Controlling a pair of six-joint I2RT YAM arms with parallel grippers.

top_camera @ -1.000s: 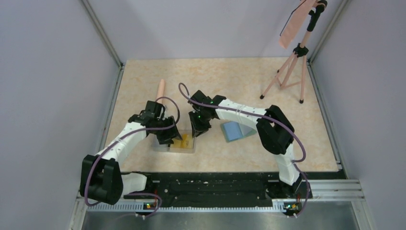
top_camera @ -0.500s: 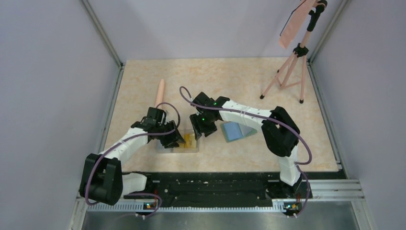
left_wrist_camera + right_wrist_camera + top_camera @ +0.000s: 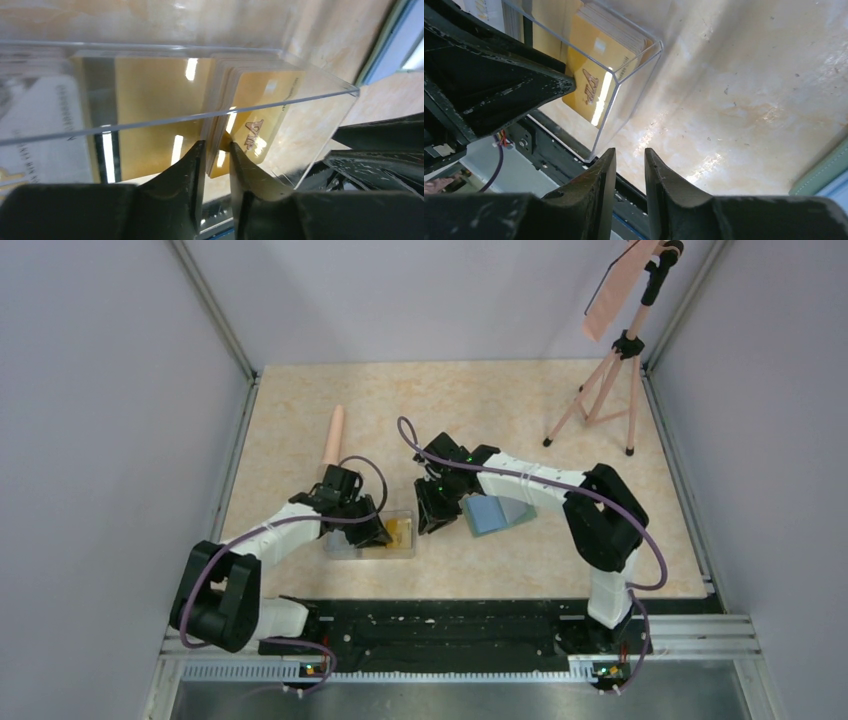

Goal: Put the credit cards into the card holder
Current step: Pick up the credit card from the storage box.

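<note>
The tabletop [image 3: 470,400] carries a clear box [image 3: 338,545] near the arm bases. The card holder [image 3: 492,514] lies open just right of it with its pale blue pages up, presumably spread to receive cards. The right hand [image 3: 627,152] hangs just off the box's corner over bare tabletop. Its fingers are slightly parted and empty, and it is likely waiting to take a card. The left hand [image 3: 218,150] reaches into the box and pinches the edge of the credit cards [image 3: 260,125], which are packed at the box's right end. A second ago both hands were over the box. Since then the left has slid toward the cards and the right has drawn off toward the card holder.
</note>
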